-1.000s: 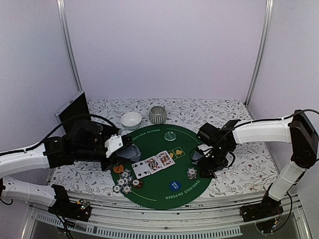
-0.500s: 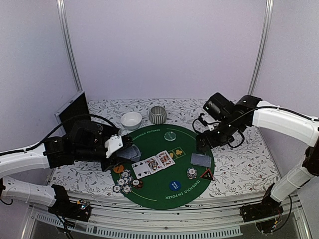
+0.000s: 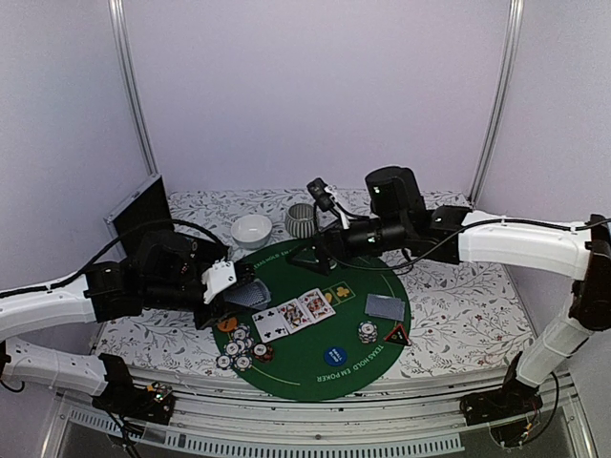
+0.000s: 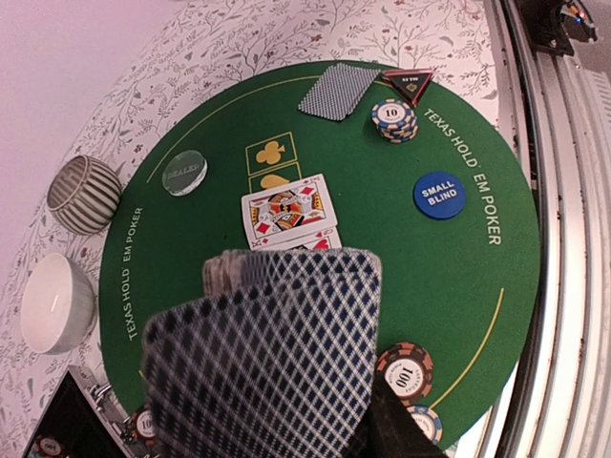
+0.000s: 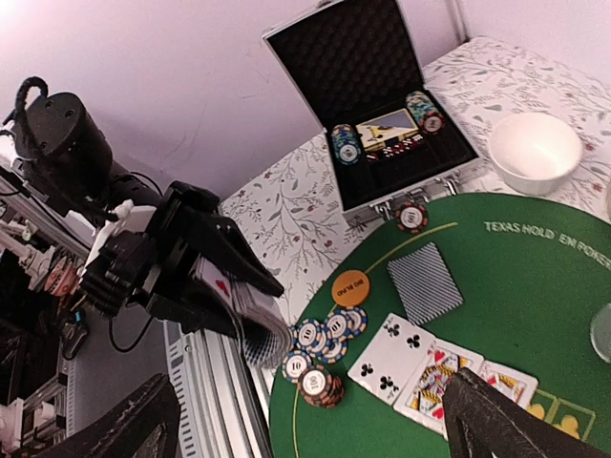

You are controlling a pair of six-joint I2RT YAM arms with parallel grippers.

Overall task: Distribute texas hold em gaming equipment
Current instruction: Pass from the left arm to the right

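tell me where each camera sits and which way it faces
Top external: high behind the bases, looking down at the green mat; both arms show, left gripper and right gripper.
Left wrist: above the mat's left edge, looking down across it; the held deck hides its gripper.
Right wrist: over the mat, facing the left gripper and open chip case; its own fingers frame the bottom.
Shared: both wrist views show the white bowl.

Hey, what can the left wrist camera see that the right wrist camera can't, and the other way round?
Only the left wrist view: the blue disc and the red-black triangle. Only the right wrist view: the orange disc. Both show the white bowl, the face-up cards and the deck of cards.
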